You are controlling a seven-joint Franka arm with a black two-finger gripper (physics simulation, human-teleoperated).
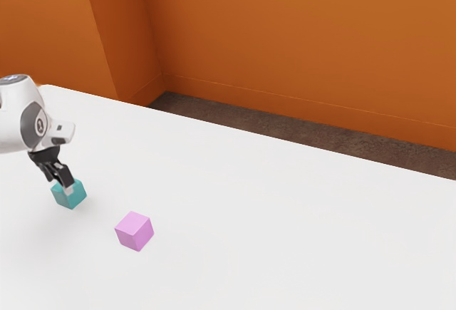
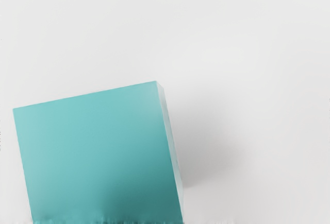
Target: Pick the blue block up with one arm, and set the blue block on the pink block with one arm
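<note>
Claw upon the blue block — pink block nearby.

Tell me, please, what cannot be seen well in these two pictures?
- Blue block, wrist view: one side is cut off by the picture's edge.
- Blue block, exterior view: the gripper covers part of its top, so it cannot be told whether it rests on the table or is lifted.
- Arm, exterior view: cut off by the exterior view's left edge.
</note>
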